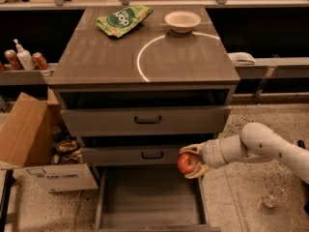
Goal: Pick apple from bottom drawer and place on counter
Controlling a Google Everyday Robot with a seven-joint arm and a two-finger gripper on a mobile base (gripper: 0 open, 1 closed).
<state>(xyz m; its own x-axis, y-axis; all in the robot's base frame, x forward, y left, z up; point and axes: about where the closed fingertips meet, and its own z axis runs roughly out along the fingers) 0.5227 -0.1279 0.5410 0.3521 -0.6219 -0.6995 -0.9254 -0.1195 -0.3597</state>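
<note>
The red apple (187, 163) is held in my gripper (191, 161), whose pale fingers close above and below it. The gripper hangs in front of the right end of the lower handled drawer, above the open bottom drawer (149, 202), whose grey floor is bare. My white arm (260, 146) reaches in from the right. The counter (111, 59), grey-brown with a white arc, is well above the apple.
A green chip bag (123, 18) and a white bowl (182, 21) lie at the counter's back. A cardboard box (34, 144) stands on the floor at left. Cans and a bottle (23, 59) sit on the left shelf. A small glass (273, 196) is on the floor at right.
</note>
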